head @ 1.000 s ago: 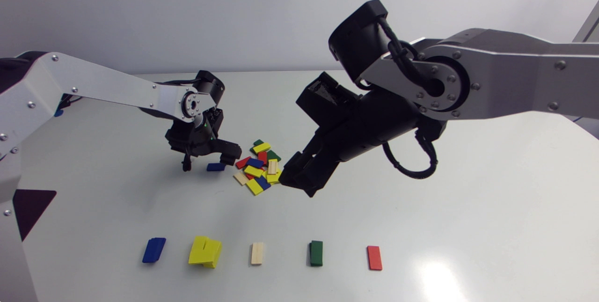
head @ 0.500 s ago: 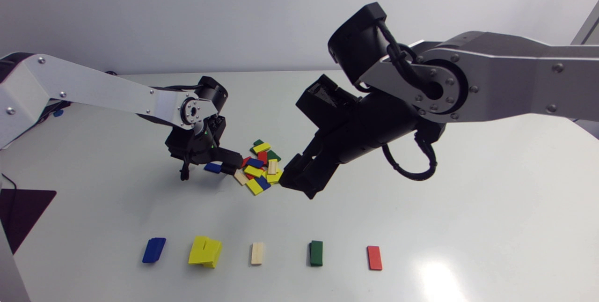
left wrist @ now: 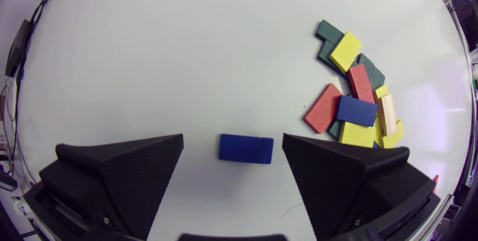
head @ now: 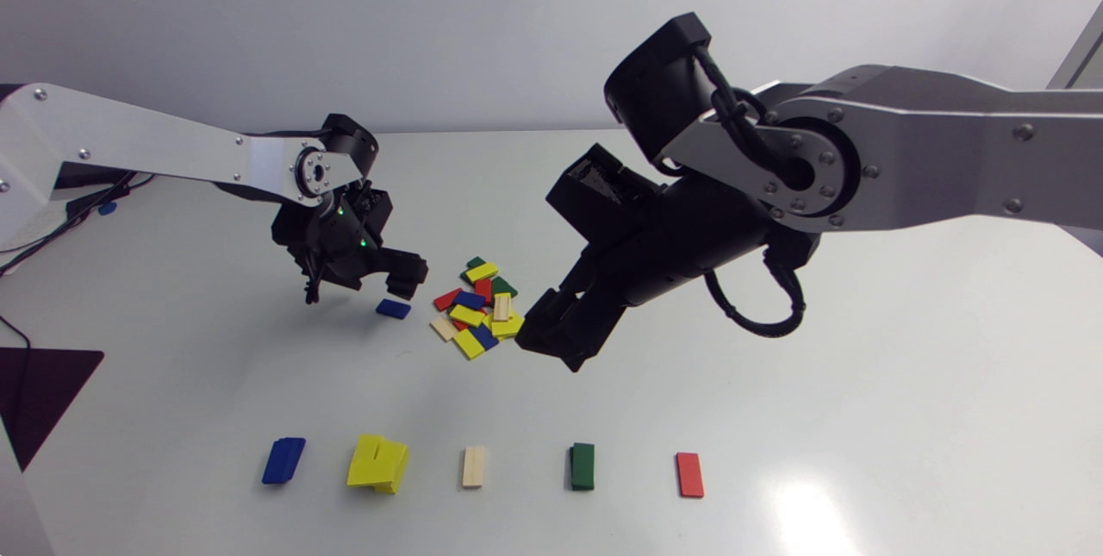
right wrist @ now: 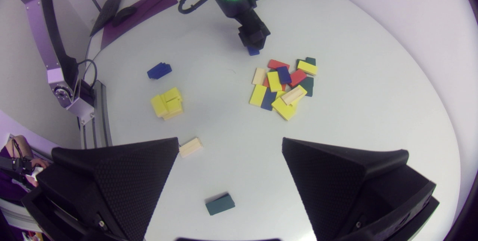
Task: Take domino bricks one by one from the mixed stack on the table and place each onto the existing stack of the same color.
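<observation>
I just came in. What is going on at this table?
Two robot arms are sorting coloured domino bricks. The left arm hangs over a blue brick lying flat beside the mixed pile; its open jaws flank it without touching. The right arm hovers by the pile with open, empty jaws. In a row wait the blue stack, yellow stack, beige stack, green stack and red stack.

We see a white bench point(head: 862, 349) with a smooth, faintly glossy top. A bright glare patch point(head: 806, 513) lies on its near right part. In the left wrist view we make out a tiny dark speck point(left wrist: 304, 107) and faint hairline marks point(left wrist: 291, 206).
</observation>
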